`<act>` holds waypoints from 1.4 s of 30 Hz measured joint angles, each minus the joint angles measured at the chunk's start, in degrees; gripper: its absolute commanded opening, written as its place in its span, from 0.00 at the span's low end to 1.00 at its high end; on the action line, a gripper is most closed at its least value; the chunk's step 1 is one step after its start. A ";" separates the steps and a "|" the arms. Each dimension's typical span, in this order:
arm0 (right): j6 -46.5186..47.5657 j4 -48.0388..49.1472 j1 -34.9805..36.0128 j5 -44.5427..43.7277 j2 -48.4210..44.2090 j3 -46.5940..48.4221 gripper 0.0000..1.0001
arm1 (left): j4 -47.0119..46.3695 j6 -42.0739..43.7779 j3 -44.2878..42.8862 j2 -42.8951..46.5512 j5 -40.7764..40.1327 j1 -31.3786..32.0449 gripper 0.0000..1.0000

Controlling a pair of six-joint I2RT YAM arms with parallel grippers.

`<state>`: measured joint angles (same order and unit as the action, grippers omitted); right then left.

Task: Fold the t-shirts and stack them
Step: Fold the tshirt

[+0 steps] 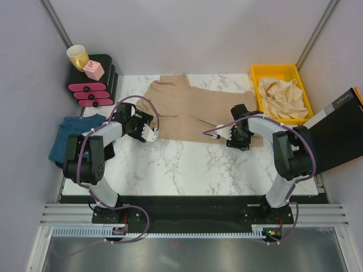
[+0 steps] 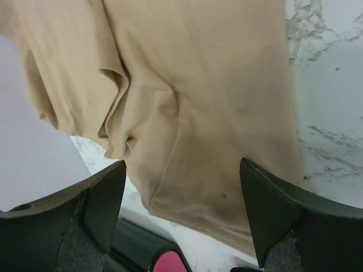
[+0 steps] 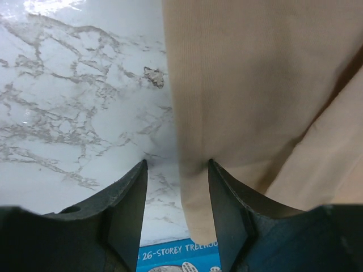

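A tan t-shirt lies spread flat on the marble table, its sleeves toward the back. My left gripper hovers at the shirt's near-left corner. In the left wrist view it stands wide open, with the hemmed corner of the shirt between the fingers and untouched. My right gripper is at the near-right edge. There it is partly open and straddles the shirt's side edge, with the right finger against the cloth. A teal-blue t-shirt lies folded on the table's left side.
A yellow bin at the back right holds crumpled beige t-shirts. A black and pink organizer with a yellow mug stands at the back left. A black box is at the right. A blue book cover shows under the right gripper.
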<state>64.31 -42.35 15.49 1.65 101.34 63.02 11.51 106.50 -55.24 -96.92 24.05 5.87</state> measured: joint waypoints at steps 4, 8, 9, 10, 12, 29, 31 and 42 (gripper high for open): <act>-0.07 -0.22 0.00 -0.13 1.20 1.40 0.54 | 2.56 0.72 -0.52 -0.33 -0.11 0.13 0.86; -0.04 -0.76 0.00 -0.17 1.68 2.03 0.55 | 7.82 1.07 -2.71 -0.26 -0.15 0.13 0.84; -0.07 -0.81 0.00 -0.22 1.73 2.08 0.56 | 8.70 1.09 -3.02 -0.11 -0.20 0.11 0.84; -0.04 -0.81 0.00 -0.24 1.73 2.08 0.56 | 9.68 1.07 -3.19 0.17 -0.20 0.11 0.84; -0.04 -0.76 0.00 -0.35 1.73 2.10 0.56 | 11.43 0.04 -4.00 0.85 -0.46 0.11 0.84; 0.13 -0.74 0.00 -0.42 1.73 2.08 0.56 | 34.97 -4.07 -10.05 6.67 -1.44 0.76 0.79; 0.15 -0.74 0.00 -0.42 1.73 2.08 0.56 | 35.32 -4.57 -9.14 6.49 -1.64 1.16 0.77; 0.17 -0.72 0.00 -0.42 1.81 2.16 0.56 | 21.97 -13.49 -7.30 -3.17 -7.85 2.62 0.70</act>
<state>64.49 -43.07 15.49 1.23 103.15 65.19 33.47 93.01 -62.54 -100.09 16.21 8.49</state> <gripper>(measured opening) 0.561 0.705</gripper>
